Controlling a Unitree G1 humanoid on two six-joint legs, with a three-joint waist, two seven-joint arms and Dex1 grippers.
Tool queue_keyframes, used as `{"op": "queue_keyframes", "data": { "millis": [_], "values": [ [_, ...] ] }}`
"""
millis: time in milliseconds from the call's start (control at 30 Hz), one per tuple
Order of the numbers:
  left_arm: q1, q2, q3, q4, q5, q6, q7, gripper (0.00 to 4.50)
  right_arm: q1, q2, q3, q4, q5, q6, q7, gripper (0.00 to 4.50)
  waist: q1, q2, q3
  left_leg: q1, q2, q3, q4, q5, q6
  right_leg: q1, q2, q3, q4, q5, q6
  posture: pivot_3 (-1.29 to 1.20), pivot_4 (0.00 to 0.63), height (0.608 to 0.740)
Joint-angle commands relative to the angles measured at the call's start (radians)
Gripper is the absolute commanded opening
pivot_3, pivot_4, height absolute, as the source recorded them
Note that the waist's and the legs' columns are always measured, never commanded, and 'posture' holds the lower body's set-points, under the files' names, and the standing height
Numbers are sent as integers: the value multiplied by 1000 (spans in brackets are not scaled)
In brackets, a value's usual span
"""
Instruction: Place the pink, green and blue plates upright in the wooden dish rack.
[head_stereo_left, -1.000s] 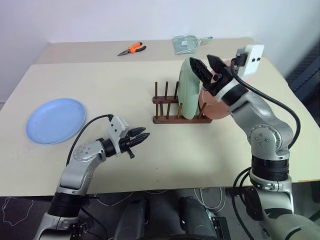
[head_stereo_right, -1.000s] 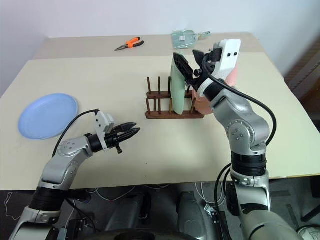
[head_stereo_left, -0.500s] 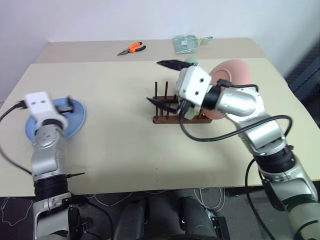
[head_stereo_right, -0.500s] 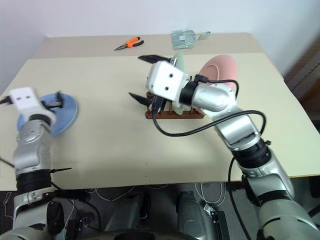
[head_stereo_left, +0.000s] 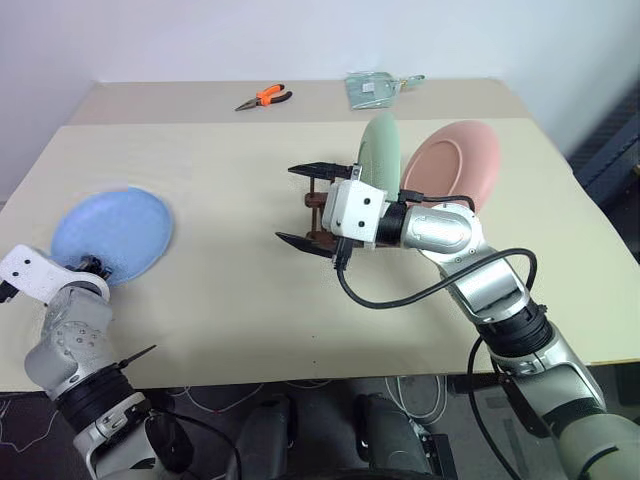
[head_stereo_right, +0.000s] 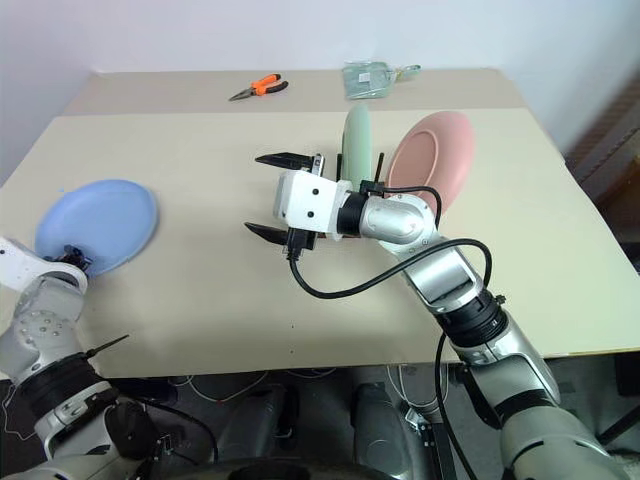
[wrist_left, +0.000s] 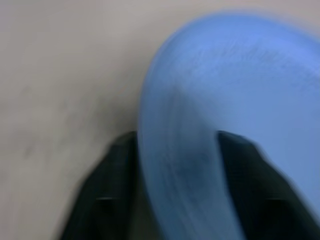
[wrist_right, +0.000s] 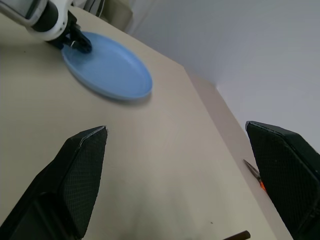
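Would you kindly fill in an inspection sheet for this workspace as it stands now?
Surface: beige table, a second tabletop butted behind it.
Job's things: green plate and pink plate upright in the rack; blue plate near the table's left edge, its near rim between the left gripper's fingers.
Clutter: orange pliers and a clear bag on the far tabletop.
Grippers: left gripper half open and closing around the blue plate's rim; right gripper open, in front of the rack, holding nothing.
Cables: black cable looping along the right arm.
Surroundings: pale wall behind.
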Motion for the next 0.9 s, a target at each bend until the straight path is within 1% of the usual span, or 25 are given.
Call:
{"op": "queue_keyframes", "data": {
  "millis": [33,67,167,300,433,567,767,800,833,900],
  "values": [
    [-17,12,2,-17,-27,2,14,447,0,12,-32,-9,-17,5,-1,4500,1,0,0,0,0,0,0,0,0,0,0,0,0,0,0,0,150,738],
    [-22,18,-12,-17,-30,-13,0,29,-1,12,-35,-6,-21,12,0,4500,1,0,0,0,0,0,0,0,0,0,0,0,0,0,0,0,150,738],
    [-55,26,-65,-47,-45,-89,-70,29,-6,11,-46,-1,-30,14,2,4500,4,0,0,0,0,0,0,0,0,0,0,0,-1,0,0,0,150,738],
    [-137,43,-177,-118,-41,-159,-152,29,-25,10,-39,14,-84,-21,-9,4500,8,-4,1,-1,0,-1,0,0,-1,0,0,-1,-2,0,-1,0,150,738],
    [-259,39,-307,-179,-40,-149,-186,29,-72,27,-7,84,-182,-93,-34,4500,2,-5,2,-1,0,0,0,0,-1,0,0,-1,-2,0,-1,0,150,738],
    [-344,15,-432,-228,-25,-117,-187,29,-159,50,25,220,-318,-184,-96,4500,-6,-5,2,-1,0,0,-2,1,-1,0,1,0,-2,1,-1,0,150,738],
    [-375,-33,-543,-302,-19,-80,-172,29,-259,93,48,406,-458,-286,-197,4500,-3,-5,2,-1,1,0,-2,2,-3,-1,3,0,0,1,-1,0,150,738],
    [-374,-39,-546,-309,-21,-75,-168,0,-262,97,49,422,-469,-296,-200,3989,-2,-5,2,-1,1,0,-2,2,-3,-1,3,0,0,0,-1,0,150,738],
    [-372,-44,-546,-314,-23,-70,-164,0,-264,101,51,437,-482,-305,-205,3644,-2,-5,2,-1,0,0,-2,2,-3,-1,2,0,0,0,-1,0,150,738],
    [-363,-45,-550,-324,-25,-60,-162,0,-265,109,48,451,-496,-312,-212,2665,-2,-5,2,-1,0,0,-2,2,-3,-1,2,0,0,0,-1,0,150,738]
  ]
}}
